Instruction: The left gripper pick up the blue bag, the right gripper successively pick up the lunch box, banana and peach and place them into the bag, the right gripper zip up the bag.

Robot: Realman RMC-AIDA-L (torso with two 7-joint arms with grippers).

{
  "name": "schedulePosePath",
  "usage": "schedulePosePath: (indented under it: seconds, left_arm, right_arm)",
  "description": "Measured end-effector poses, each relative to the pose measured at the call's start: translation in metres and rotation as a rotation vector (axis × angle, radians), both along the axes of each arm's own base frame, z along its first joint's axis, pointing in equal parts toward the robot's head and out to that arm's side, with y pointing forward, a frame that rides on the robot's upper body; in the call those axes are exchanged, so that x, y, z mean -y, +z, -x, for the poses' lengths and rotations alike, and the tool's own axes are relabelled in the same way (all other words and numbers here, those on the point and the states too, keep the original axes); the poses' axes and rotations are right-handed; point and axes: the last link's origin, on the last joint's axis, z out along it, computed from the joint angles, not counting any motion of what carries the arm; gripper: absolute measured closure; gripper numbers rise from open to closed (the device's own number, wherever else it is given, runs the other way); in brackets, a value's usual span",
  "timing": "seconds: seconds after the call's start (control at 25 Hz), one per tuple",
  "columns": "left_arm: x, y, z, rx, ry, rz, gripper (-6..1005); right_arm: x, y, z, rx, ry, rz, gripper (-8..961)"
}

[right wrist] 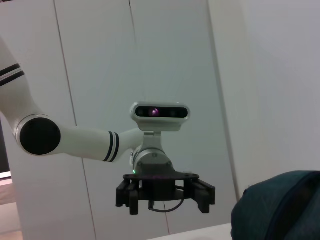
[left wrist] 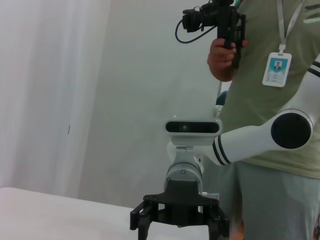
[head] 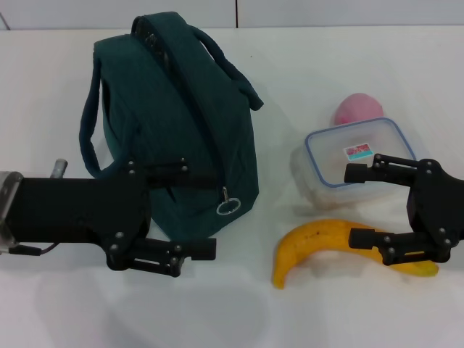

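From the head view my left gripper [head: 197, 210] sits at the lower left of the frame with its two fingers spread wide and holding nothing; the upper finger lies across the front face of the blue bag [head: 185, 123], the lower one [head: 190, 250] over bare table [head: 145, 312] just below the bag's near corner. The bag stands closed at upper centre-left, dark teal fabric, one padded handle looping down its left side and the other arching over the top right, with a metal ring zipper pull [head: 228, 206] hanging at its lower right end. My right gripper [head: 355, 206] is at the lower right, also released and empty, upper finger over the near edge of the lunch box [head: 346, 161], lower finger over the right half of the banana [head: 319, 243]. The lunch box is clear with a blue-rimmed lid and a small colourful sticker; the banana lies just in front of it, curved, yellow; the peach [head: 357, 109] peeks out pink right behind the box. The left wrist view shows me what the head cannot: the right gripper [left wrist: 179, 220] seen head-on, and a person [left wrist: 270, 100] in a green shirt with a badge holding a camera [left wrist: 215, 20]. The right wrist view gives the left gripper [right wrist: 165, 196] facing me and a corner of the bag [right wrist: 280, 205].
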Motion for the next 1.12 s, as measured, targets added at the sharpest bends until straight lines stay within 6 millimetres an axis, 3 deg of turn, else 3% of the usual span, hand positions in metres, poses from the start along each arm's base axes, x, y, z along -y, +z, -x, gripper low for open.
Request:
schedulePosePath:
  seconds: [0.92, 1.12]
  left_arm:
    - [0.007, 0.001, 0.007, 0.011, 0.002, -0.007, 135]
    - [0.001, 0.012, 0.008, 0.049, 0.038, -0.072, 134]
  right_arm:
    - [0.001, -0.009, 0.004, -0.013, 0.007, 0.033, 96]
    - [0.001, -0.008, 0.003, -0.016, 0.005, 0.023, 97]
